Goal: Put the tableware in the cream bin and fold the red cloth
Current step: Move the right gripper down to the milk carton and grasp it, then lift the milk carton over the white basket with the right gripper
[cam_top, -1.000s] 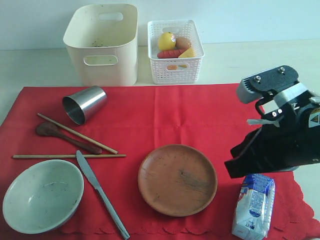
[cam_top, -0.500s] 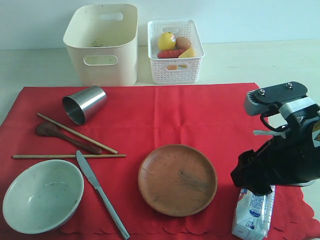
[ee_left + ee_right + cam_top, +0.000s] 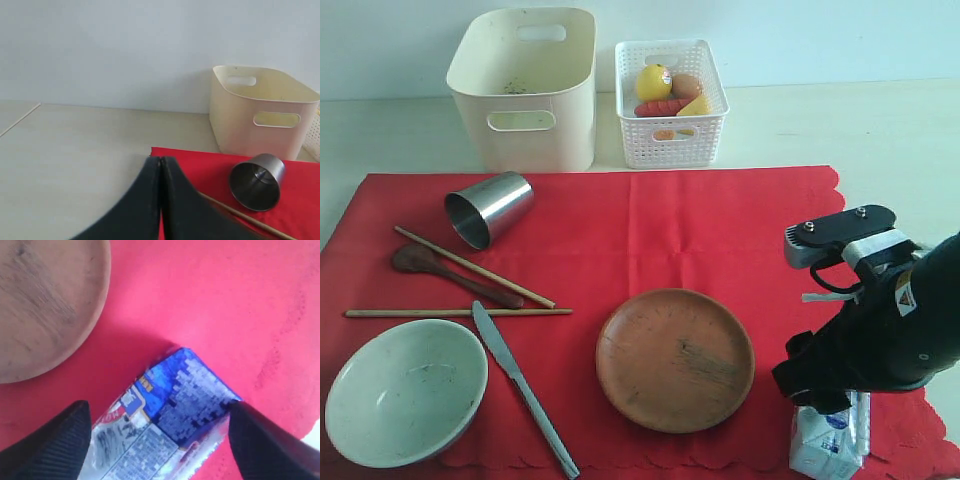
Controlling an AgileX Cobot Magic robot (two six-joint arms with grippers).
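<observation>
The red cloth [image 3: 720,230] covers the table, with the cream bin [image 3: 525,90] behind it. On the cloth lie a steel cup [image 3: 488,208] on its side, two chopsticks [image 3: 470,267], a dark spoon [image 3: 430,265], a knife [image 3: 520,385], a whitish bowl [image 3: 405,390] and a brown plate [image 3: 675,358]. My right gripper [image 3: 157,410] is open, low over the cloth's front right corner. Its fingers stand on either side of a blue-white milk carton [image 3: 170,410] lying there. My left gripper [image 3: 161,160] is shut and empty, off the cloth's left edge, facing the cup [image 3: 256,181] and bin [image 3: 260,115].
A white lattice basket [image 3: 670,100] with toy food stands right of the cream bin. The plate's rim [image 3: 45,300] lies close beside the right gripper. Bare pale tabletop [image 3: 75,150] stretches left of the cloth.
My right arm has come down and toward the front edge, settling over the milk carton. The carton has shifted slightly; nothing else on the cloth has.
</observation>
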